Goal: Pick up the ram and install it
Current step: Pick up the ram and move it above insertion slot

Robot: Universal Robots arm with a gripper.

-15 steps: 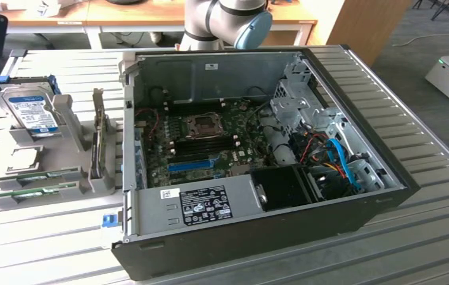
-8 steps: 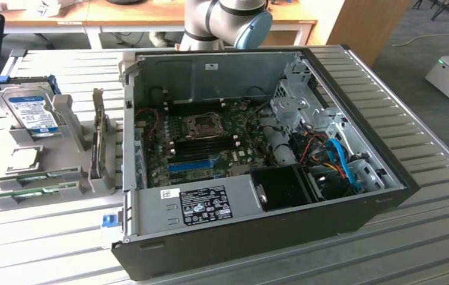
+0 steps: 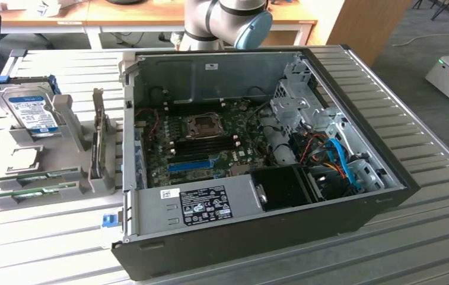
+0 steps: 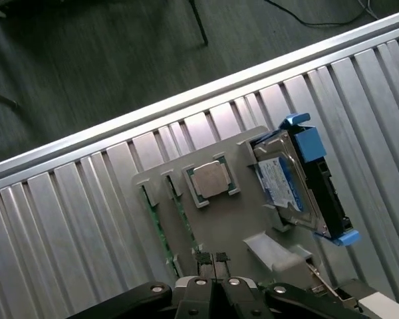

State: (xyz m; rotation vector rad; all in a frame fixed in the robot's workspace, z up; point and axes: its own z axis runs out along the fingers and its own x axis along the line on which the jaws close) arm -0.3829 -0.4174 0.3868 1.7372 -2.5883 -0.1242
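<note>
Your pincer (image 4: 213, 260) is shut and empty, hanging above the grey holder (image 4: 245, 214). The ram (image 4: 156, 226) stands on edge in the holder's slots, likely so its top edge stays free for a pinch. In the exterior view it's at 8 o'clock from the open PC case (image 3: 248, 240), on the table (image 3: 42, 243).

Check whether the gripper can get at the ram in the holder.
Probably yes. The gripper hangs above the holder, its jaws shut, and the ram stands in open slots with nothing over its top edge.
</note>
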